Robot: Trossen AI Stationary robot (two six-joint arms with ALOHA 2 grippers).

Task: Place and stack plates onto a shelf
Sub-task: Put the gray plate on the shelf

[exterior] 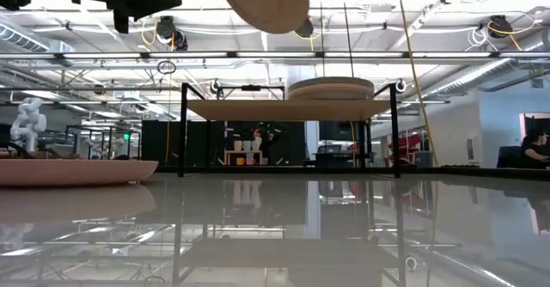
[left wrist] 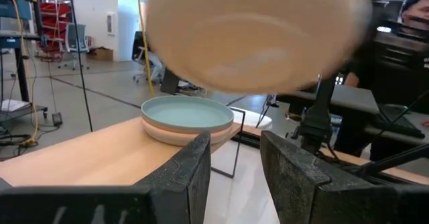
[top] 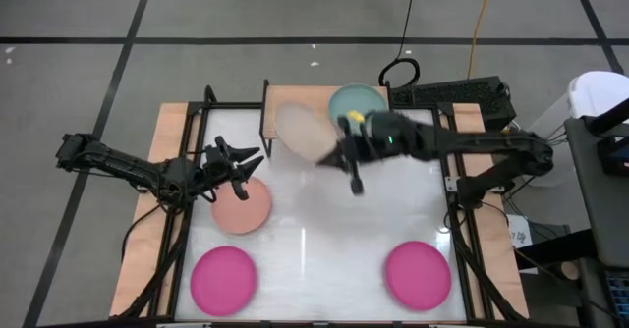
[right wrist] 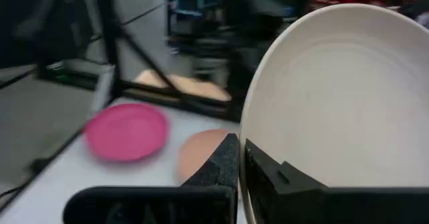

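My right gripper (top: 339,154) is shut on a beige plate (top: 305,130), which it holds high in the air over the near edge of the shelf (top: 295,100). On the shelf's wooden board (left wrist: 100,153) stands a small stack with a teal plate (left wrist: 186,113) on top. My left gripper (top: 241,161) waits open and holds nothing, above the far edge of a peach plate (top: 241,207) that lies flat on the table. In the low view the beige plate (exterior: 262,3) hangs well above the shelf top (exterior: 284,108). My right gripper pinches the beige plate's rim (right wrist: 244,147) between its two fingers, one finger (right wrist: 278,174) on the hollow upper face and the other on the underside. It comes at the plate from the table's right side. The plate is lifted clear and steeply tilted.
Two magenta plates lie flat near the table's front edge, one at the left (top: 223,277) and one at the right (top: 418,274). The shelf's black legs (exterior: 182,132) stand at the table's far side. A white canister (top: 595,97) stands off the table at the right.
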